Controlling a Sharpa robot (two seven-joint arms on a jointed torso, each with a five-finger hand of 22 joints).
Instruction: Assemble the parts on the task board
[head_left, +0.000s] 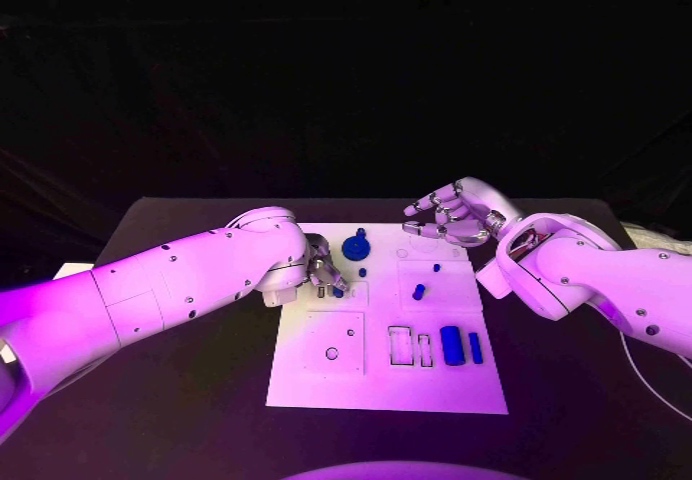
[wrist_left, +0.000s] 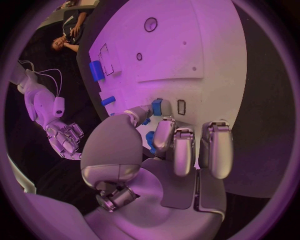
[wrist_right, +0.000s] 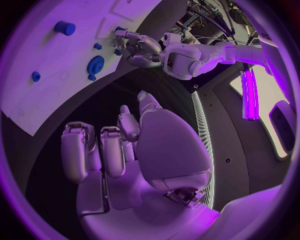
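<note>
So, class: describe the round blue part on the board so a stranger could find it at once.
Start at the white task board in the middle of the black table. Near its far edge, between the two hands, lies a blue disc. It is the only round, flat part; the other blue pieces are smaller or bar-shaped.

The white task board (head_left: 387, 385) lies flat mid-table. On it sit blue parts: a round disc (head_left: 356, 248) near the far edge, a small peg (head_left: 418, 292) mid-board, a cylinder (head_left: 453, 345) beside a slim bar (head_left: 475, 347).
</note>
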